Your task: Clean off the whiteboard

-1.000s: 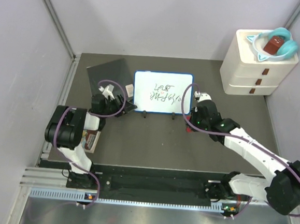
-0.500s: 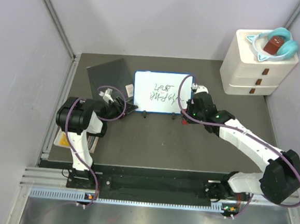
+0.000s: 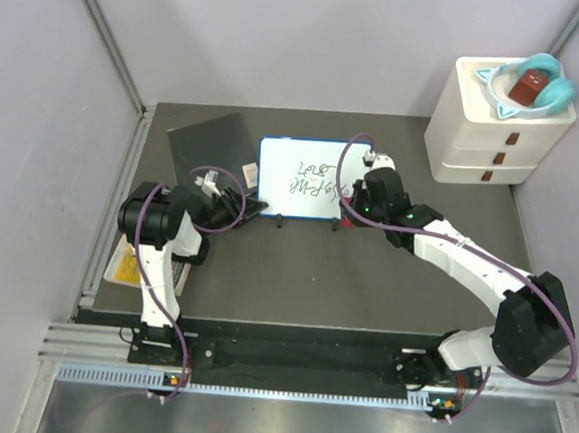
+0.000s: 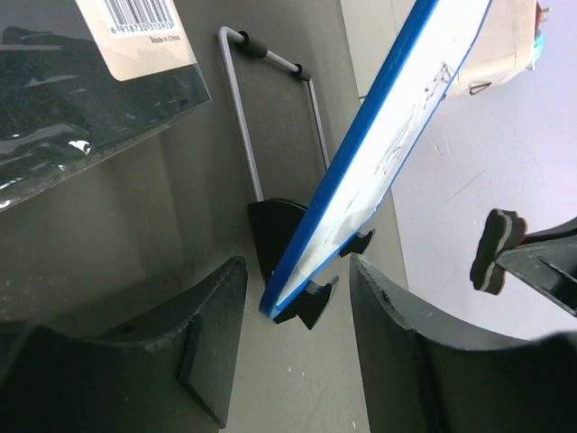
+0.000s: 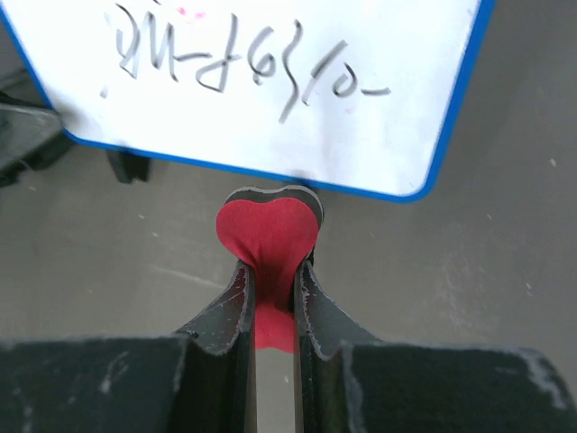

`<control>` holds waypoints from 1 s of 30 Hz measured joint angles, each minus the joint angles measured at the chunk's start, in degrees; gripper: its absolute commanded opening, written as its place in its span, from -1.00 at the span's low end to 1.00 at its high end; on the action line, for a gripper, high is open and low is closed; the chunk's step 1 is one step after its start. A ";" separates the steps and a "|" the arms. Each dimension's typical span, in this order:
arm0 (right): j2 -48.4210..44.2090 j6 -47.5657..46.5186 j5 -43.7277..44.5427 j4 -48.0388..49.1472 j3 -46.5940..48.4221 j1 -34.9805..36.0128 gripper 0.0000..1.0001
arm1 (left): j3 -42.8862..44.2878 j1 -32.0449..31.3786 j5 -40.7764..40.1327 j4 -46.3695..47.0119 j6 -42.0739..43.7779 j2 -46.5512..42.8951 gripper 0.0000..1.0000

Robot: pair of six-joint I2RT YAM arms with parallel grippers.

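The whiteboard (image 3: 313, 178) stands upright on two black feet at the table's back middle and bears dark scribbles. My left gripper (image 3: 253, 209) is open, with its jaws on either side of the board's lower left corner (image 4: 297, 271) and not touching it. My right gripper (image 3: 348, 213) is shut on a red heart-shaped eraser (image 5: 269, 236). It holds the eraser just below the board's lower right edge (image 5: 361, 185). The scribbles (image 5: 234, 68) show close ahead in the right wrist view.
A dark grey sheet (image 3: 210, 145) with a barcode label (image 4: 144, 36) lies left of the board. A wire stand (image 4: 270, 117) props the board from behind. A white drawer unit (image 3: 497, 133) with a teal object (image 3: 531, 85) on top stands at the back right. A yellow packet (image 3: 125, 264) lies at the left edge.
My right gripper has carried the red eraser up and left, to the board's lower right corner. My left arm's base link has swung. Its gripper stays at the board's left corner.
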 measured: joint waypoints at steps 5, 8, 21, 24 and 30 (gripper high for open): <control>2.89 0.44 -3.30 2.80 2.71 -0.02 -1.00 | 0.50 -0.15 0.35 0.20 0.04 0.96 -0.02; 9.49 0.55 -4.42 2.73 8.57 0.00 -1.00 | 0.52 -0.26 0.24 0.15 0.24 1.03 -0.15; 19.26 4.20 2.62 3.45 15.23 -0.02 -1.00 | -2.49 -0.59 -2.29 0.55 1.18 0.76 -0.26; 19.15 4.13 3.89 3.93 15.23 -0.02 -1.00 | -2.47 -0.59 -2.08 0.98 1.03 0.59 -0.06; 19.15 4.00 4.59 4.96 15.21 -0.02 -1.00 | -1.90 -0.74 -1.36 1.92 0.94 0.31 -0.16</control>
